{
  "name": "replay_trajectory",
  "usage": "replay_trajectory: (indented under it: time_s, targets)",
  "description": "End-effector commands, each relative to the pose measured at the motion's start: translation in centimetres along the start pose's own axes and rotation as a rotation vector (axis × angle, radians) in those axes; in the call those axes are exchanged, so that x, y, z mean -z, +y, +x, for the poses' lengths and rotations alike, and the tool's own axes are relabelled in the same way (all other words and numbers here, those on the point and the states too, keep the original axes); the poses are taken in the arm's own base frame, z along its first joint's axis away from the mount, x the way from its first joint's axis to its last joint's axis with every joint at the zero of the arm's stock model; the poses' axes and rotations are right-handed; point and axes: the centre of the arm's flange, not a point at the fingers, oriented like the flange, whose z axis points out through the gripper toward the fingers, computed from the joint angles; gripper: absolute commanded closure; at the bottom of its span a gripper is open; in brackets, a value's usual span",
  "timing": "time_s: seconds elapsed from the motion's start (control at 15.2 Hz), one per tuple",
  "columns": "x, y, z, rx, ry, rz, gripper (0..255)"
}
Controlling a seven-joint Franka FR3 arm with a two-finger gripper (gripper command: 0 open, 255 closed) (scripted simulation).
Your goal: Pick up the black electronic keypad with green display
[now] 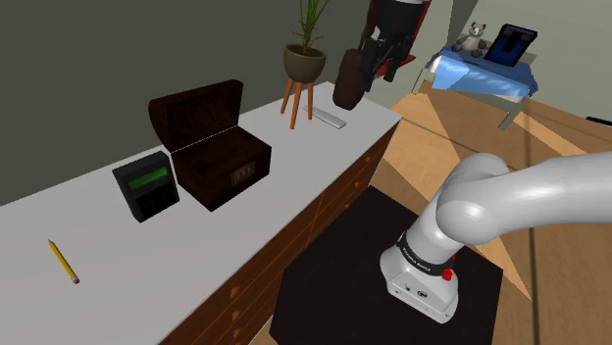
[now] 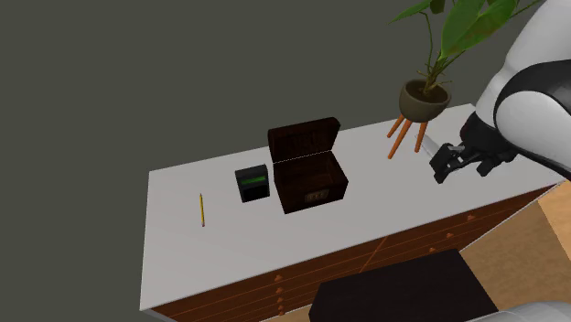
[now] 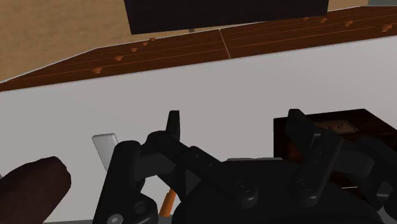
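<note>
**Shoulder view.** The black keypad [image 1: 145, 188] with green display sits on the white counter top [image 1: 118, 294]. It is just beside an open dark wooden chest [image 1: 211, 147], on the chest's left in this view. A yellow pencil [image 1: 63, 262] lies further left, well apart. The marks on the display and on the pale plate on the chest front are too small to read. The gripper [image 1: 377, 51] hangs high over the counter's far end, near the potted plant [image 1: 305, 61] on orange legs and well apart from the keypad.

**Second exterior view.** The keypad [image 2: 251, 183] lies between the pencil [image 2: 201, 209] and the chest [image 2: 308, 169]. The gripper [image 2: 443, 167] is in the air beside the plant's legs.

**Wrist view.** The gripper [image 3: 234, 130] has its fingers [image 3: 173, 126] spread apart with nothing between them (white counter behind). A chest corner [image 3: 343, 127] shows beside one finger and a grey flat slab [image 3: 105, 147] beside the other. Beyond them are wooden drawer fronts [image 3: 159, 54] with knobs and the black stand [image 3: 222, 13].
</note>
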Motion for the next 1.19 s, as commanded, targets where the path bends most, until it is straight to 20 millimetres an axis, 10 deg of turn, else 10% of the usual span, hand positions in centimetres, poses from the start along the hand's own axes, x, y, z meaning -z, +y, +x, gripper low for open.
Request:
replay_trajectory:
  time_s: [0.0, 1.12]
  targets:
    - [0.0, 0.0, 0.0, 0.000, 0.000, 0.000, 0]
    - [-6.7, -19.3, 6.4, -0.404, -0.059, 0.067, 0]
